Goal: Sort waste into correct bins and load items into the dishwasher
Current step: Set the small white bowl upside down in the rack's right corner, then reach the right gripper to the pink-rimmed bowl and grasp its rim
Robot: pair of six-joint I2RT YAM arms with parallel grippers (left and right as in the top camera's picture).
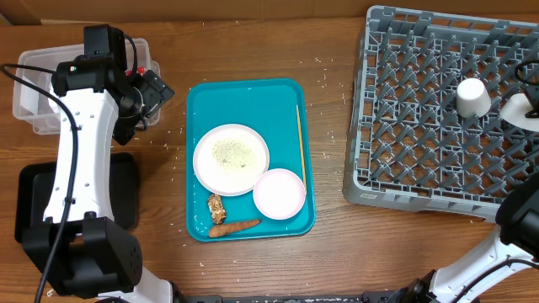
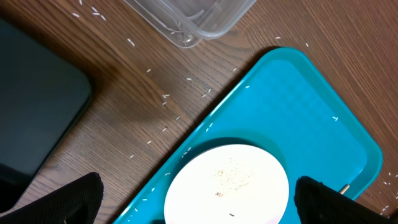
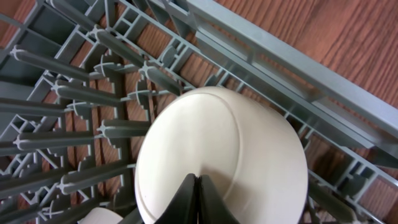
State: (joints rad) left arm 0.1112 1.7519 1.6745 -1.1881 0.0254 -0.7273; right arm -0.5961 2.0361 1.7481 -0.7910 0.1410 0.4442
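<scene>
Over the grey dish rack (image 1: 421,109), the right end effector (image 3: 198,198) hangs with its fingers pressed together and nothing between them, just in front of the white bowl (image 3: 217,149). The bowl sits among the pegs beside the rack's outer wall, its underside facing the wrist camera. A small white cup (image 1: 472,97) sits on the pegs nearby. The left end effector (image 2: 198,208) is spread wide above the tabletop between the clear tub and the teal tray (image 2: 298,106). The round white plate, pink plate (image 1: 279,193), brown lump (image 1: 216,207) and carrot piece (image 1: 234,227) lie on the teal tray. Rice grains (image 2: 165,96) dot the tabletop (image 2: 124,87) between the clear tub (image 2: 193,18) and the black tray (image 2: 31,106).
</scene>
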